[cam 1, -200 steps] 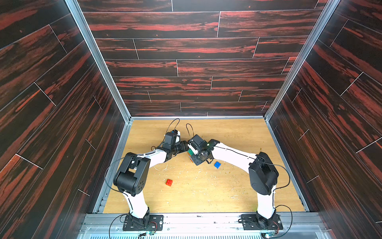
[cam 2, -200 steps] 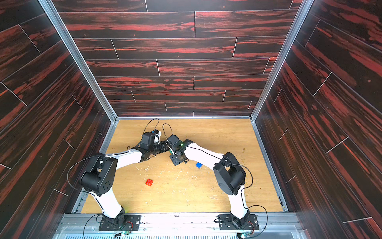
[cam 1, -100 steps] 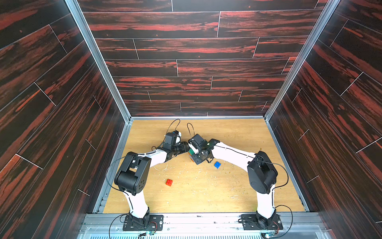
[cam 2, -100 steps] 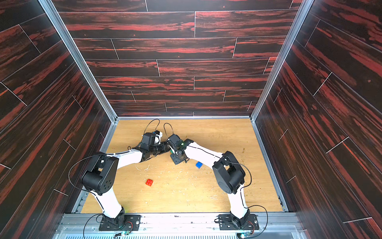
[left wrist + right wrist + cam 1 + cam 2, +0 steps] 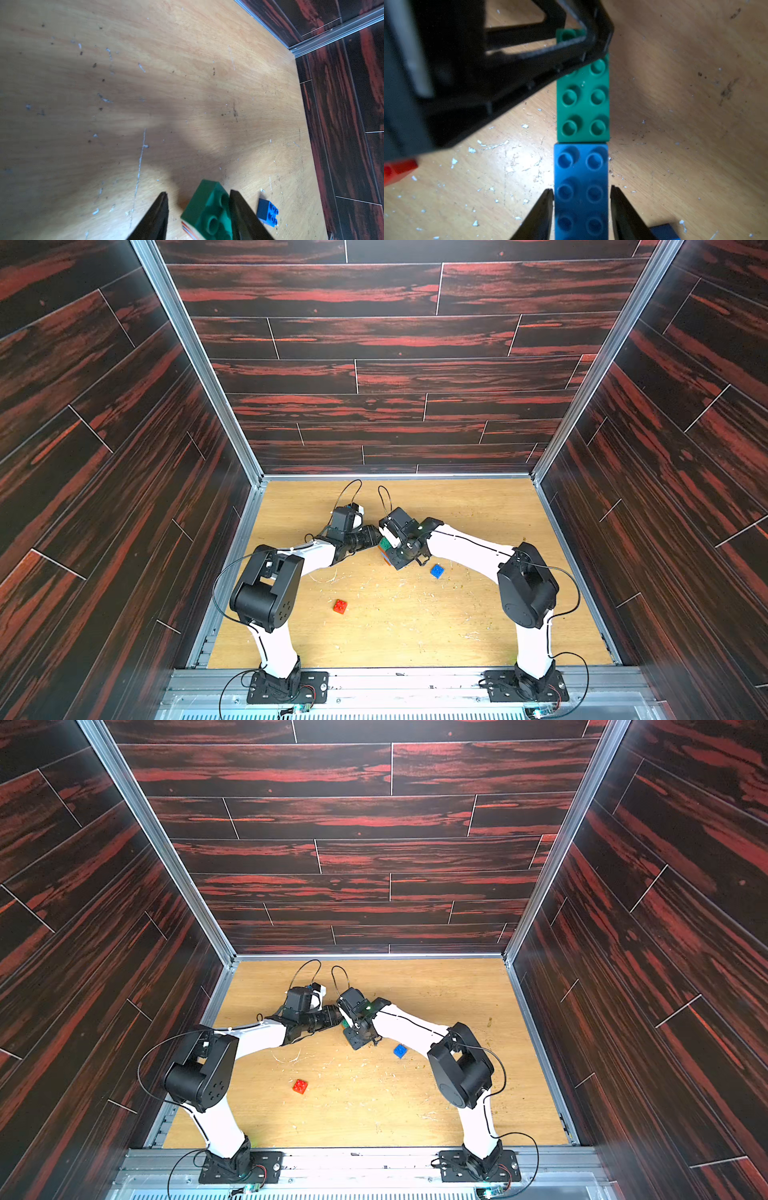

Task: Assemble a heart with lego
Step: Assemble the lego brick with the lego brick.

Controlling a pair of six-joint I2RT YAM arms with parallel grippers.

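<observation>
And there we had the pale wooden board point(image 5: 415, 626) below, scuffed all over: white flecks point(image 5: 492, 145) scattered across it, dark specks point(image 5: 94, 65) too, and one long pale scratch point(image 5: 139, 162) (thin, nearly straight). Around it we saw dark red-streaked plank walls point(image 5: 374, 344) on three sides, silvery metal posts point(image 5: 197, 360) in the far corners, and a metal rail point(image 5: 415, 682) along the near edge.

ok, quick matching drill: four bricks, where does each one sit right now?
1 green brick
2 long blue brick
3 red brick
4 small blue brick

A loose on the table, beside the right arm
B inside the right gripper
C loose on the table, nearer the left arm
D one end inside the left gripper

Pairs: 1-D, 2-B, 3-C, 4-A
</observation>
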